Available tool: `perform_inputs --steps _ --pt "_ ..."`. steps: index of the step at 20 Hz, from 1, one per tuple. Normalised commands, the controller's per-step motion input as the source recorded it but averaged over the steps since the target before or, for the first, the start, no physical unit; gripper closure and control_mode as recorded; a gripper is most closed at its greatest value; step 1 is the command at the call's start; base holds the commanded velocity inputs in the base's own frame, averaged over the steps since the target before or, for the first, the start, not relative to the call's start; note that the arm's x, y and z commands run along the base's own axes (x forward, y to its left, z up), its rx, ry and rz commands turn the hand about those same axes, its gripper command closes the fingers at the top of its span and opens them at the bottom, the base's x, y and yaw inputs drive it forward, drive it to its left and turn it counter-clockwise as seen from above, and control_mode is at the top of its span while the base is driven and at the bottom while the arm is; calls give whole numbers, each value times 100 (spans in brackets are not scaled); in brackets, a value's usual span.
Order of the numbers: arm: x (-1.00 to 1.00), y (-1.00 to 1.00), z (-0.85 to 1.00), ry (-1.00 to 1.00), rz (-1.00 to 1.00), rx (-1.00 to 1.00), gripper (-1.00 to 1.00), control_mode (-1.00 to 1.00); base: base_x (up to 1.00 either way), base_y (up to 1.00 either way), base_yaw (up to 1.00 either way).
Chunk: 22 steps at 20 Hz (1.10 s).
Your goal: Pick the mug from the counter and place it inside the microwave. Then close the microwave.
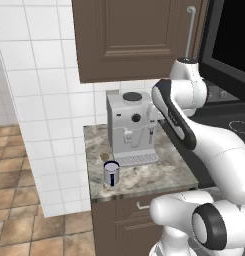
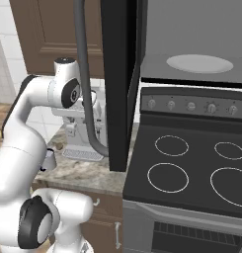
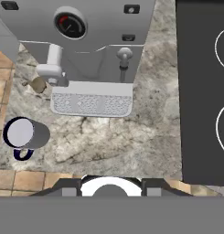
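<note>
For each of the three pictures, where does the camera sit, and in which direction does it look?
Left base view: behind the arm, to its left, looking forward and down at the mug on the counter; white arm at lower right.
Right base view: behind, to its right, facing the open microwave and stovetop; arm at lower left.
Hand view: on the hand, looking down on the mug and coffee machine.
All three share the coffee machine and counter.

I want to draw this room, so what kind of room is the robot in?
It looks like a kitchen. A coffee machine and a small mug stand on a granite counter, a black stovetop with ring burners sits beside it, and a microwave hangs open above the stove.
</note>
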Motion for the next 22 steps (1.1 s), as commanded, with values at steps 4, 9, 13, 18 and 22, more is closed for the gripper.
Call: perform_inputs --steps 4,9,13,18,22 --pt "-11 8 -1 -8 0 0 -100 -100 0 0 0" --pt "-4 42 0 -3 2 -2 -100 -100 0 0 0" --pt "0 41 -1 0 1 0 -100 -100 0 0 0" --pt "-4 62 -11 0 9 -2 -100 -100 0 0 0" --pt "0 64 -14 3 10 0 -100 -100 0 0 0"
